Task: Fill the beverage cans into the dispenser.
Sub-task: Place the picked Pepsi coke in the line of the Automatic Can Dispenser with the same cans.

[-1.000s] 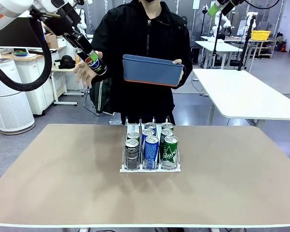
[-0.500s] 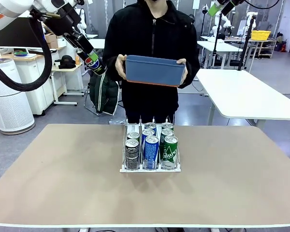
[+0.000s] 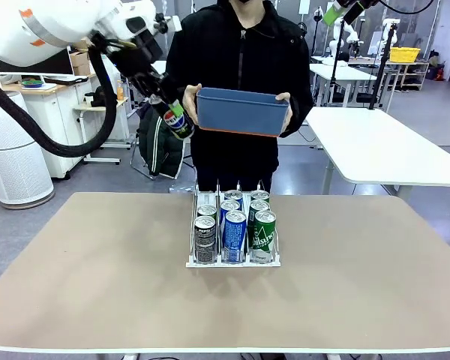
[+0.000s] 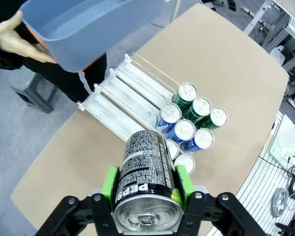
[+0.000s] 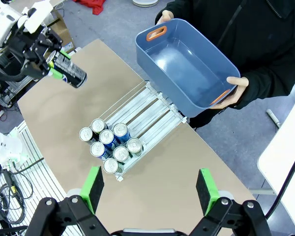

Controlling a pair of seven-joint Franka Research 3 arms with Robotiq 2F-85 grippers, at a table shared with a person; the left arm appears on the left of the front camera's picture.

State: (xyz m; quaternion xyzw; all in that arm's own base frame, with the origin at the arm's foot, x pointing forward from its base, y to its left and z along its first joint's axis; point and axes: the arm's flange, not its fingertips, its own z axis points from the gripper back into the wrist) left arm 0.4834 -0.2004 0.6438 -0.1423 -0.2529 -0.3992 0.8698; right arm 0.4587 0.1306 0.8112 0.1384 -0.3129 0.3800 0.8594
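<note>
Left gripper [image 4: 146, 192] has its fingers clamped on a black can [image 3: 175, 120], carried tilted, high above the rack [image 3: 232, 259] and off to its left, ready to feed an open back lane, I'd say. Eight cans [image 3: 234, 234] sit bunched at the rack's front end on the tabletop [image 3: 97, 285]. Behind the rack, a person holds an empty blue bin [image 3: 240, 110]. Right gripper [image 5: 150, 189] hangs well above the rack, fingers spread wide, holding nothing.

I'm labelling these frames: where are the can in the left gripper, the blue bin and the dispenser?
black can [image 4: 143, 167], left wrist view, printed side wall.
blue bin [image 3: 240, 112], front view, near side wall.
dispenser [image 5: 152, 110], right wrist view, bare lanes at the far end.
</note>
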